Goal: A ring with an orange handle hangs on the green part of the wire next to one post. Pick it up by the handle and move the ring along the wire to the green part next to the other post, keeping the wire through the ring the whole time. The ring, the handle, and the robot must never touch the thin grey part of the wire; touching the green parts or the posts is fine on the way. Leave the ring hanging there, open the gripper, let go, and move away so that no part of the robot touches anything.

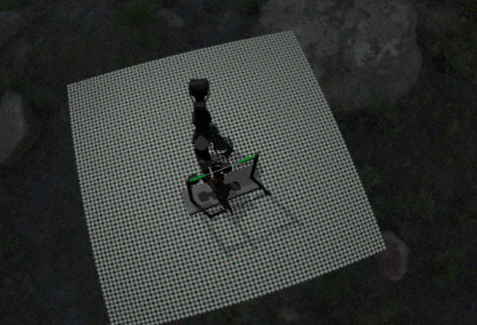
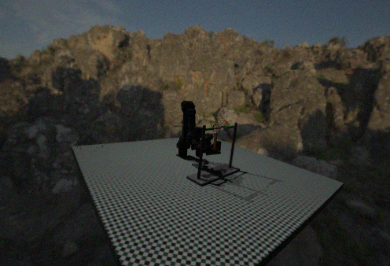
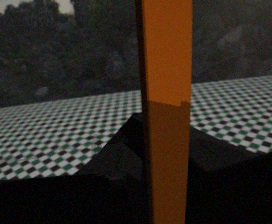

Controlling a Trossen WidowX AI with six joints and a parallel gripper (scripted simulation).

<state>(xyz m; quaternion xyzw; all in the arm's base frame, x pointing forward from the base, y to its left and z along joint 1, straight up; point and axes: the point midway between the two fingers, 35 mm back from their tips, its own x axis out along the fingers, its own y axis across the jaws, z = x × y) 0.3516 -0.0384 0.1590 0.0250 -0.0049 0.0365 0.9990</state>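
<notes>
jaws (image 1: 213, 178) (image 2: 215, 149): clamped on the handle
handle (image 1: 212, 174) (image 2: 215, 140) (image 3: 168, 65): orange, roughly upright, below ring
ring (image 2: 214, 127): around wire by inner end of first green part (image 1: 198, 178) (image 2: 208, 128); exact contact can't tell
wire (image 1: 225, 169) (image 2: 224, 127): thin grey middle, green both ends
first post (image 1: 190, 190) (image 2: 201, 154): toward counter's left edge in top view; ring nearer this one
second post (image 1: 255, 165) (image 2: 233, 146): toward counter's right edge, beside second green part (image 1: 247, 160) (image 2: 231, 127)
base plate (image 1: 188, 206) (image 2: 193, 177): flat, under both posts
arm (image 1: 201, 116) (image 2: 189, 120): foot toward counter's top edge, top view
counter (image 1: 144, 265) (image 2: 157, 209) (image 3: 42, 135): checkered, big rock (image 1: 361, 49) beyond top-right corner
</notes>
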